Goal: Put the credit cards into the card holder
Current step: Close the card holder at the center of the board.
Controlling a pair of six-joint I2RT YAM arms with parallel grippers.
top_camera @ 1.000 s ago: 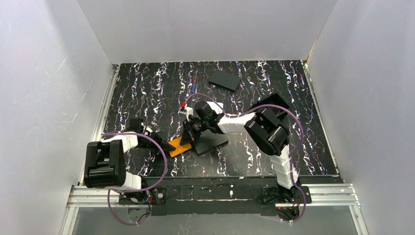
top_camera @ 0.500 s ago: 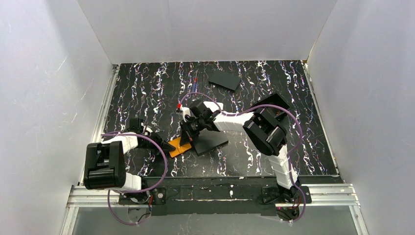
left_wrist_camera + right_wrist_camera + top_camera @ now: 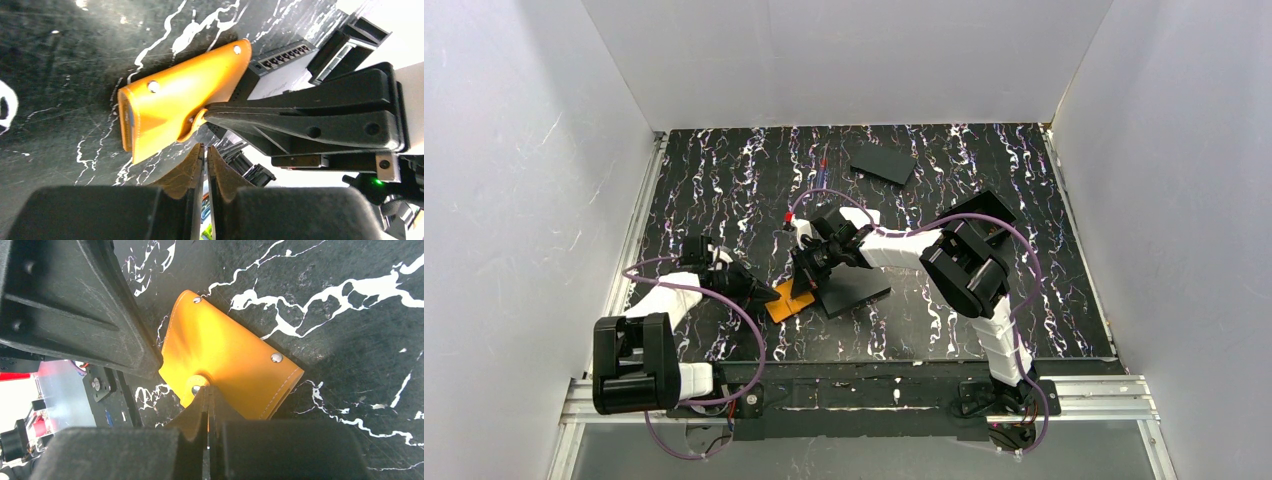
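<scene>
Touching card holder (image 3: 225, 355) clasp (image 3: 196, 384): R tool (image 3: 207, 390), pressed together; L tool (image 3: 205, 147) likewise, just beside.

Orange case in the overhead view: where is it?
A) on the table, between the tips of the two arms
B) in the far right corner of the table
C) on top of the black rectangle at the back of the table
A: the card holder lies on the marbled table, with the left gripper at one side and the right gripper at the other.
</scene>
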